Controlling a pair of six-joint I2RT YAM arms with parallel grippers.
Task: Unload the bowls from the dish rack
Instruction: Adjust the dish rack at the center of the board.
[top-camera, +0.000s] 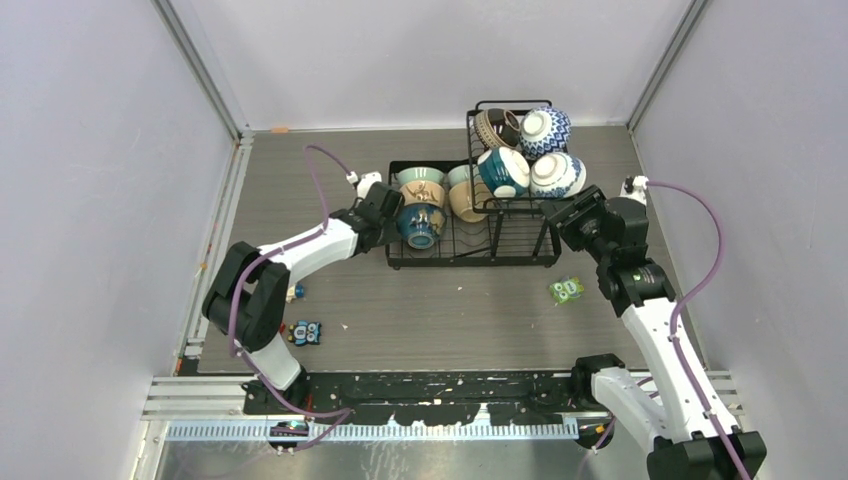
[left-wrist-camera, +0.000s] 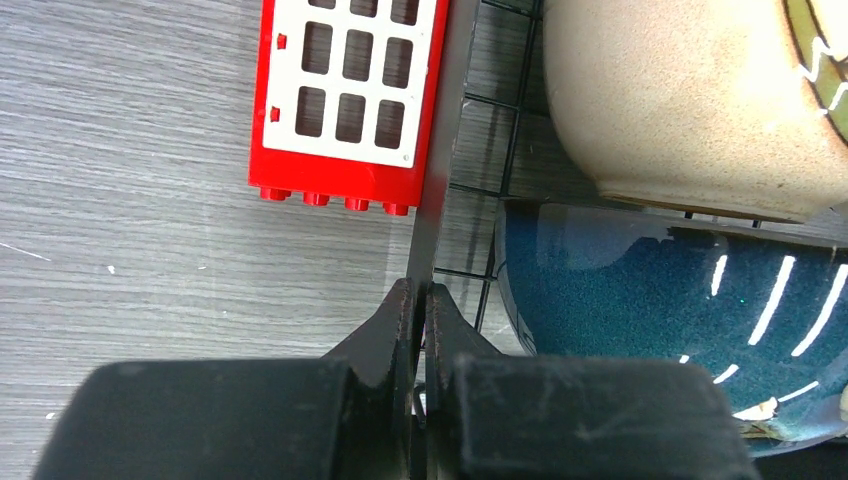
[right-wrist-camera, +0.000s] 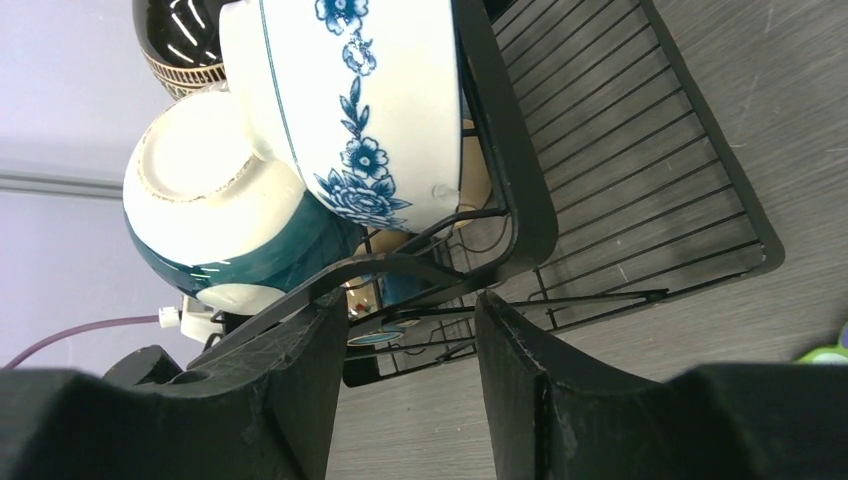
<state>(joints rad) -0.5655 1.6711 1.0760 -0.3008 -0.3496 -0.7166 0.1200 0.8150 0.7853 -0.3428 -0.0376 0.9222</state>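
**Status: bowls (top-camera: 545, 130) sitting in the dish rack (top-camera: 470, 262)**

Four are nesting in the rack's raised basket (right-wrist-camera: 510, 150), among them a white floral bowl (right-wrist-camera: 370, 90) and a teal-and-white bowl (right-wrist-camera: 230, 230). Five more, including a dark blue bowl (left-wrist-camera: 620, 290), are lying in its flat tray (right-wrist-camera: 716, 130). The left gripper (left-wrist-camera: 420, 290), fingers pressed together, is pinching the rack's left rim. The right gripper (right-wrist-camera: 410, 300) is standing spread at the basket's near corner. A red windowed block (left-wrist-camera: 345, 90) is lying just outside the rack's left rim.

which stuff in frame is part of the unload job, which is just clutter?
Job:
black wire dish rack
round ceramic bowls in it: dark blue bowl, tan bowl, pale green bowl, teal-and-cream bowl, brown striped bowl, zigzag blue-and-white bowl, floral blue-and-white bowl

Clutter:
red plastic block with white grid
green toy block
blue-and-black toy block
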